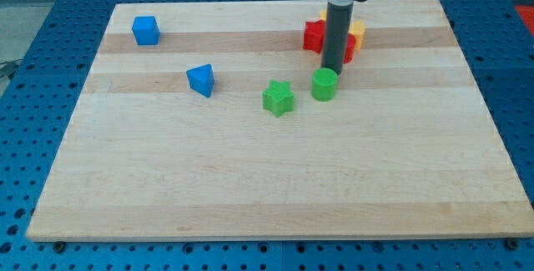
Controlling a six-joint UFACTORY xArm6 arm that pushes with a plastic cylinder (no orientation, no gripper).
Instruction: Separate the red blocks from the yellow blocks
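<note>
Red blocks (314, 36) and yellow blocks (357, 29) sit bunched together near the view's top, right of centre. Their shapes and number are partly hidden by my rod. The rod comes down in front of the cluster, and my tip (333, 68) rests at the cluster's lower edge, just above the green cylinder (324, 85). Whether the tip touches the red block cannot be told.
A green star block (279, 98) lies left of the green cylinder. A blue triangular block (201, 80) lies further left, and a blue cube (146, 30) sits near the top left corner. The wooden board (267, 179) lies on a blue perforated table.
</note>
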